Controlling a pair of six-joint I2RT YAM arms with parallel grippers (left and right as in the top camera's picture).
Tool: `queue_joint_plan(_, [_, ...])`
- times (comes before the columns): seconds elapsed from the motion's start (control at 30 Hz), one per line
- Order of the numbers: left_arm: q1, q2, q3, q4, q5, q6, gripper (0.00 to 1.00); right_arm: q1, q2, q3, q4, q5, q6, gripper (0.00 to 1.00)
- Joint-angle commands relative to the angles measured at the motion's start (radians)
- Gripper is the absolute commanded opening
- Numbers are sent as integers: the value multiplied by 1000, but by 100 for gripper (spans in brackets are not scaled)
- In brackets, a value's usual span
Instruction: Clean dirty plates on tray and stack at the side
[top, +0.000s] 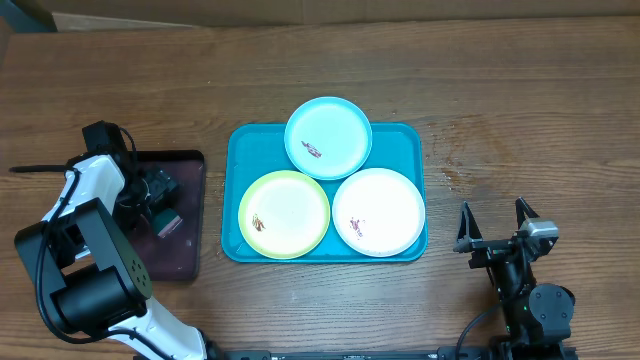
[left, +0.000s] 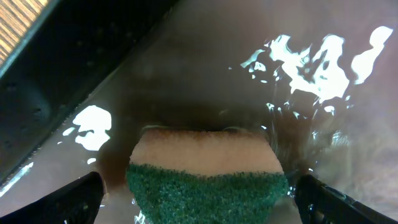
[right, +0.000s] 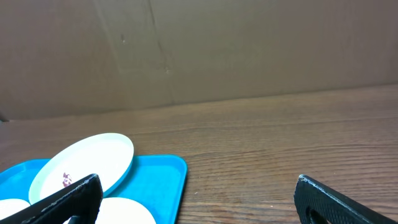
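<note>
Item: sponge (left: 208, 174), lying between my left gripper (left: 199, 199) fingers, jaws wide, nothing held. Right gripper (top: 495, 225) wide, empty. The plates (top: 328, 137) lie right of the left arm.

My left gripper (left: 199, 196) hangs close over a sponge (left: 205, 177), my two dark fingertips (left: 68, 199) spread wide at seven and five o'clock with the sponge between them, apparently not pinched. The sponge shows a tan side toward twelve and a green scrubbing side toward six. It lies in a dark glossy tray (left: 186, 68) with bright glare patches, possibly wet.
</note>
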Motion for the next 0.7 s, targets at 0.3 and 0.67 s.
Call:
queue_joint_plan(0.3, [2,11,-9,-153,103,2,61,-6,-11,-10,8,0,-3,100])
queue_joint_plan(0.67, [2,11,-9,-145,103,2,55,-6,-11,-10,8,0,-3,100])
